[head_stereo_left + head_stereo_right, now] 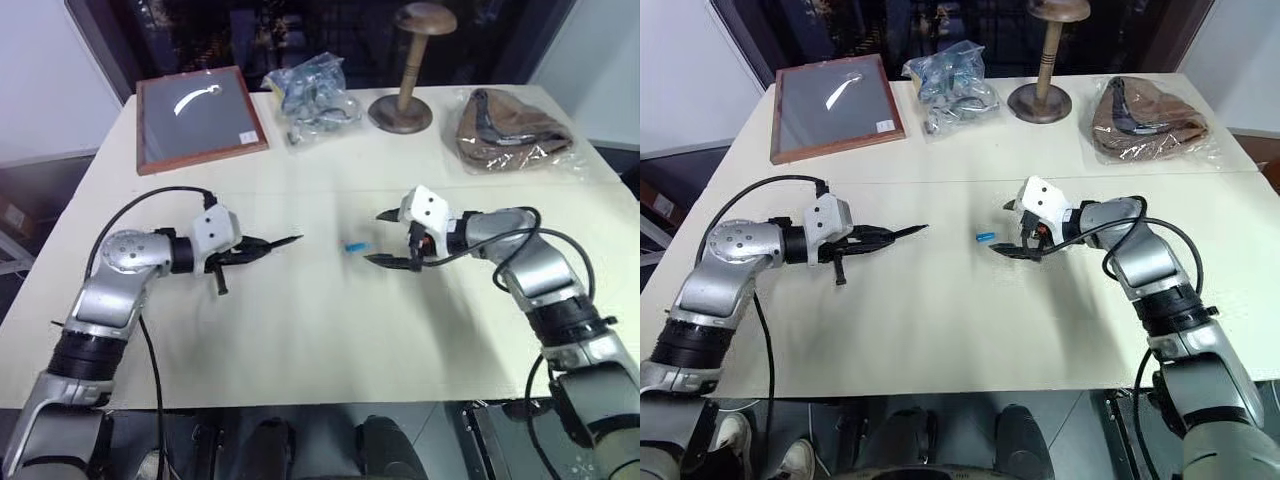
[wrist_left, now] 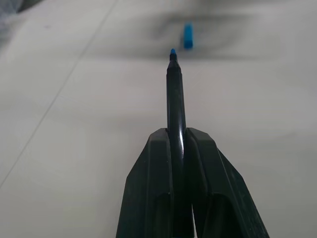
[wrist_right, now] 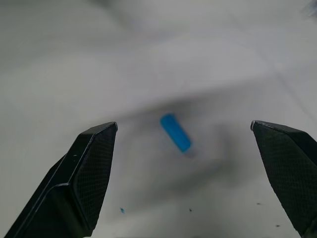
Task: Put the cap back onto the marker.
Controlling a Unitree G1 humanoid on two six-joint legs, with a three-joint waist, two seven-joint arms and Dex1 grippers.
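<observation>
The marker (image 1: 275, 244) is a thin black stick with a blue tip. My left gripper (image 1: 250, 249) is shut on it and holds it well above the table, tip toward the middle. In the left wrist view the marker (image 2: 176, 99) juts out between the closed fingers (image 2: 208, 168), with the cap (image 2: 188, 35) lying beyond its tip. The cap (image 1: 355, 245) is a tiny light-blue cylinder on its side on the white table (image 1: 320, 330). My right gripper (image 1: 372, 237) hangs open beside it on the right. In the right wrist view the cap (image 3: 176, 133) lies between the spread fingers (image 3: 94, 163).
At the back of the table lie a brown framed board (image 1: 198, 118), a clear plastic bag of items (image 1: 315, 95), a wooden stand (image 1: 405, 100) and a brown object wrapped in plastic (image 1: 515, 130). The table's front edge runs close to my arms.
</observation>
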